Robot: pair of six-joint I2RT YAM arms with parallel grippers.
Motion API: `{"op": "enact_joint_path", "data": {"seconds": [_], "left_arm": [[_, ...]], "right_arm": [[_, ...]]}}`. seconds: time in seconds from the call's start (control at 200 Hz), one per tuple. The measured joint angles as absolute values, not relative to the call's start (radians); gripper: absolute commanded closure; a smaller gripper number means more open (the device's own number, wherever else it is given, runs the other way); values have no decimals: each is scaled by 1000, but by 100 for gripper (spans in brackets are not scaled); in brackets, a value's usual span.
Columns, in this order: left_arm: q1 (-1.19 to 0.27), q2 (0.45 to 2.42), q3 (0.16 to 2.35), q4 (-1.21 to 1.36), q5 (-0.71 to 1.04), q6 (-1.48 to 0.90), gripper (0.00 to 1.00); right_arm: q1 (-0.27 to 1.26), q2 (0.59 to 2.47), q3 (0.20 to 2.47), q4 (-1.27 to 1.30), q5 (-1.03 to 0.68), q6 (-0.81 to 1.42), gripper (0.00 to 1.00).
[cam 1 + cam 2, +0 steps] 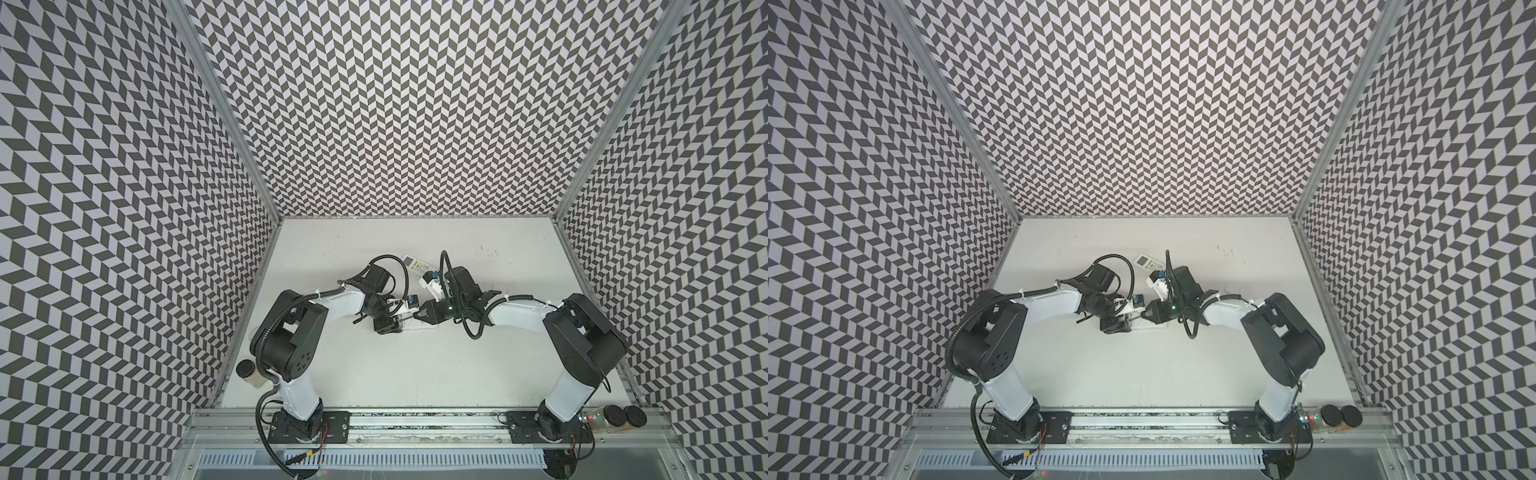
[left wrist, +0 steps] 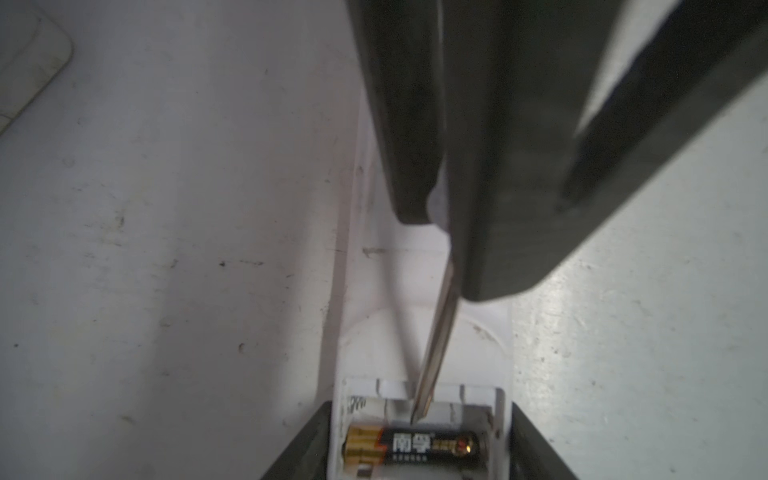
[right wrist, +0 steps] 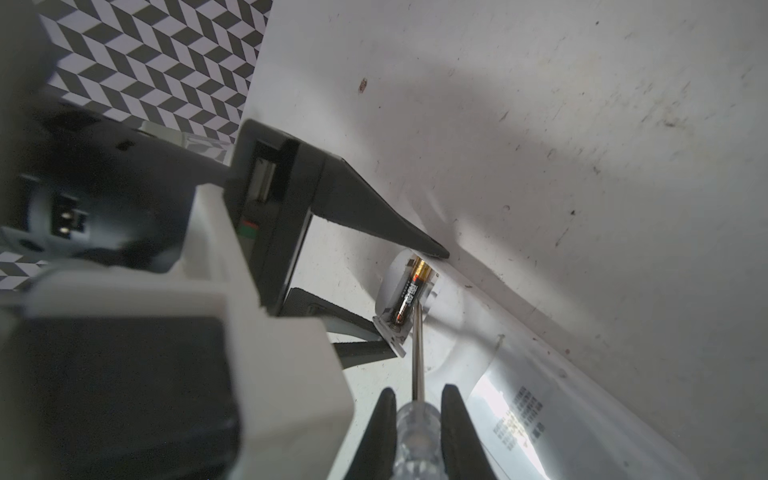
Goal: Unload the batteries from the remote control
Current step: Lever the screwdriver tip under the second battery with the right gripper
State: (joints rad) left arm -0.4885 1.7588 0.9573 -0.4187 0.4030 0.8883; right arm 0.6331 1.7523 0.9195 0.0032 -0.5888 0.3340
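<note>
Centre of tabletop (image 1: 415, 374): screwdriver (image 2: 437, 332) tip at battery (image 2: 411, 446) in remote control (image 2: 469, 353) bay.
Left gripper (image 3: 422, 301) jaws wide, pinching the remote control's sides at the open bay. Right gripper (image 3: 419, 405) clamped on the clear handle; one black-and-gold battery lies seated in the bay.

Robotics lab cell: chevron-patterned walls (image 1: 415, 104), aluminium frame (image 1: 233, 124), white tabletop (image 1: 415, 374), robot arms (image 1: 291, 332) bolted to rail (image 1: 415, 417).

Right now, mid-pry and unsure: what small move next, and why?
Probably lever the screwdriver under the battery: its tip sits at the battery's side, the right end effector grips the handle, the left end effector holds the remote.
</note>
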Motion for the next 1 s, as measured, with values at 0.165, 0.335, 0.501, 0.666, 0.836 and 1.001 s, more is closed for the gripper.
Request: {"op": "enact_joint_path", "data": {"seconds": [0.165,0.335,0.501,0.666,0.836,1.001], "left_arm": [[-489,1746,944,-410,382,888,37],[-488,1744,944,-412,379,889,46],[-486,1744,944,-412,382,888,49],[-482,1744,942,-411,389,888,50],[-477,1742,939,-408,388,876,50],[-482,1740,939,-408,374,869,49]], "right_arm": [[642,1766,950,-31,-572,341,100],[645,1781,987,-79,-562,344,100],[647,1798,1016,-112,-562,348,100],[649,1818,1048,-148,-564,350,100],[641,1855,1069,-137,-605,346,100],[601,1878,1015,-18,-700,358,100]]}}
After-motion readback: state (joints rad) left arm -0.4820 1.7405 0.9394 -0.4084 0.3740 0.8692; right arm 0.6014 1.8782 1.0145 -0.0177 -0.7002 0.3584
